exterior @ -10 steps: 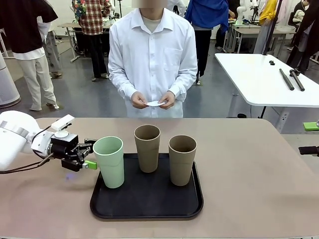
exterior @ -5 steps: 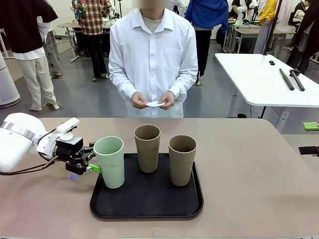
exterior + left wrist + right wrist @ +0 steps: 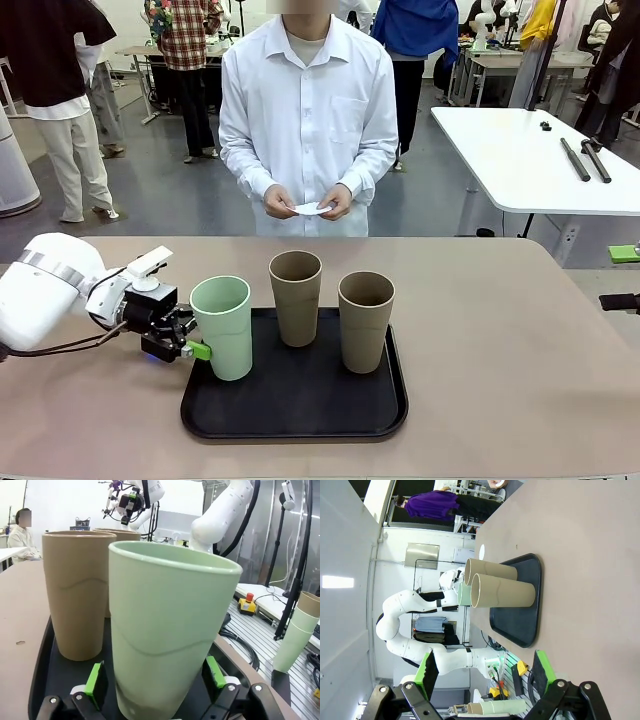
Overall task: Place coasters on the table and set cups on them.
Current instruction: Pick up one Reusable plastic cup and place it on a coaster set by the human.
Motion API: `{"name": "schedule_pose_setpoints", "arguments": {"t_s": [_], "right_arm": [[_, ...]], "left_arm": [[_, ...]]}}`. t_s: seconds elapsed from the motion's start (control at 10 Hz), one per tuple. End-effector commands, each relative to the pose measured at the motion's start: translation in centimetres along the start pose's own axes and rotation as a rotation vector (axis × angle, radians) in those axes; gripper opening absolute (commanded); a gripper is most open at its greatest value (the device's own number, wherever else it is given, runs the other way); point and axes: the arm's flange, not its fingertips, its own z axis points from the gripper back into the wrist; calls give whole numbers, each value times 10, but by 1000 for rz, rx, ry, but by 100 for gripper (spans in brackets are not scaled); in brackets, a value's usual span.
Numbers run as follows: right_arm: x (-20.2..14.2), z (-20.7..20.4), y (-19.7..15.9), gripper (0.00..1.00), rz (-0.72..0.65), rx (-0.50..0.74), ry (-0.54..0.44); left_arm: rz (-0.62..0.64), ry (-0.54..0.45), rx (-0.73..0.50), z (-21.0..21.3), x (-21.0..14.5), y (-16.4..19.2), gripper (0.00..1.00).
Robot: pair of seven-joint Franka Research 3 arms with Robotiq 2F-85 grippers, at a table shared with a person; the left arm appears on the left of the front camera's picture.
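Note:
On the black tray [image 3: 295, 405] on the table [image 3: 500, 350] stand a mint green cup [image 3: 222, 325] and two tan cups [image 3: 296, 297] [image 3: 365, 320]. My left gripper [image 3: 190, 340] is open and straddles the mint cup's lower part. In the left wrist view the green pads [image 3: 95, 680] flank the mint cup [image 3: 165, 630] with small gaps. My right gripper [image 3: 485, 672] is open and holds nothing, well off from the tray [image 3: 520, 625]. At the far side, the person's hands hold a white coaster [image 3: 312, 208].
A white table [image 3: 530, 160] with dark tools stands at the back right. Spare stacked cups [image 3: 300, 630] sit off the table on the robot's side. Bare tabletop lies left and right of the tray.
My left gripper has moved right along the table, and its fingers now stand on either side of the mint cup. The cups, the person's hands and the right arm have stayed put.

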Motion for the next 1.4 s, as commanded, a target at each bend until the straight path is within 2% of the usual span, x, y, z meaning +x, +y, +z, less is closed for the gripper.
{"name": "schedule_pose_setpoints", "arguments": {"t_s": [0.0, 0.7, 0.8, 0.9, 1.0, 1.1, 1.2, 1.3], "right_arm": [[1, 0, 0, 100, -2, 12, -3], [1, 0, 0, 100, -2, 12, -3], [1, 0, 0, 100, -2, 12, -3], [1, 0, 0, 100, -2, 12, -3], [1, 0, 0, 100, -2, 12, -3], [1, 0, 0, 100, -2, 12, -3], [1, 0, 0, 100, -2, 12, -3], [1, 0, 0, 100, -2, 12, -3]], "left_arm": [[-24, 29, -29, -5, -2, 2, 100], [-119, 44, -55, -22, -3, 6, 100], [-128, 36, -58, -20, -2, 5, 43], [-123, 32, -61, -18, -1, 4, 43], [-123, 26, -63, -16, 0, 3, 0], [-121, 18, -66, -14, 2, 2, 39], [-117, 19, -69, -13, 6, 1, 0], [-91, 12, -62, -8, 14, -3, 0]]}}
